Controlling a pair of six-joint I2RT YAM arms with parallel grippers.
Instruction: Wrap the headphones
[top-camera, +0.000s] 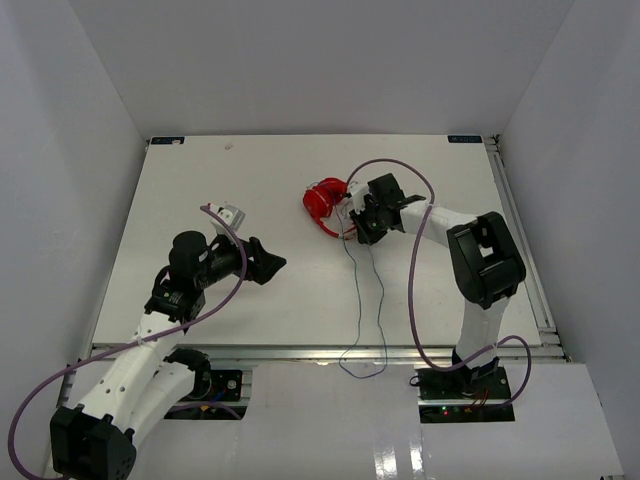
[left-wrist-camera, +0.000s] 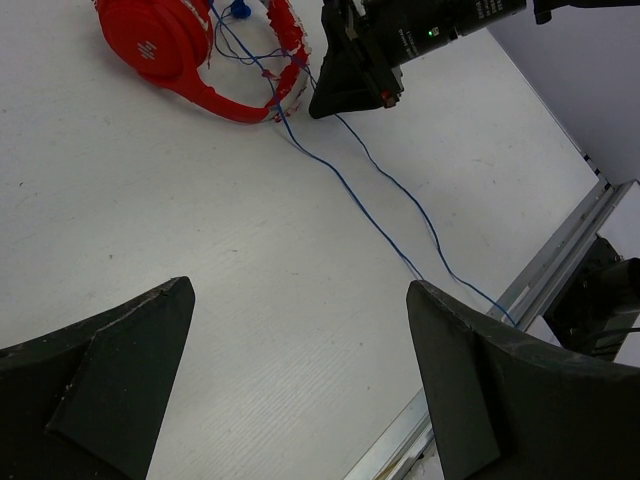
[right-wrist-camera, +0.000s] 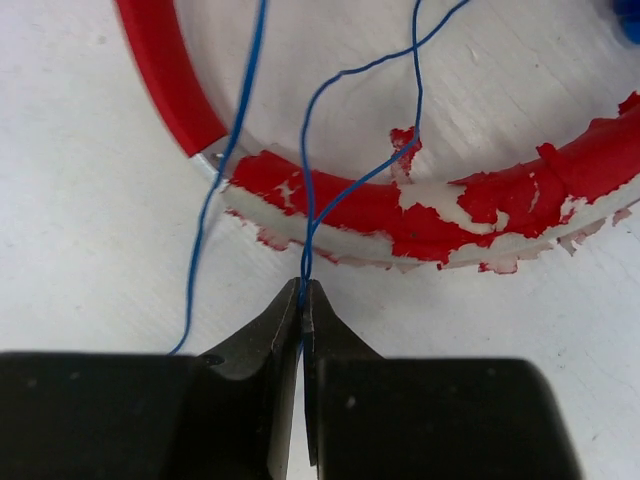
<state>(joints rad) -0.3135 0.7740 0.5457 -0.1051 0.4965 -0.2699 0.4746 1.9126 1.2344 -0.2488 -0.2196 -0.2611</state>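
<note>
The red headphones (top-camera: 325, 203) lie at the table's middle back, also in the left wrist view (left-wrist-camera: 165, 45). Their chipped red-and-white headband (right-wrist-camera: 450, 215) fills the right wrist view. The thin blue cable (top-camera: 365, 300) runs from them down to the table's front edge and shows in the left wrist view (left-wrist-camera: 390, 235). My right gripper (top-camera: 357, 228) is shut on the cable (right-wrist-camera: 310, 210) just beside the headband, two strands pinched at its tips (right-wrist-camera: 303, 290). A blue plug (left-wrist-camera: 238, 10) sits by the earcups. My left gripper (top-camera: 272, 265) is open and empty, left of the cable (left-wrist-camera: 300, 330).
The aluminium front rail (top-camera: 320, 352) edges the table; the cable loops over it. White walls close in the left, back and right. A small grey-white object (top-camera: 230, 214) is the camera housing on the left arm. Thick purple robot cables (top-camera: 415, 300) arc over the table.
</note>
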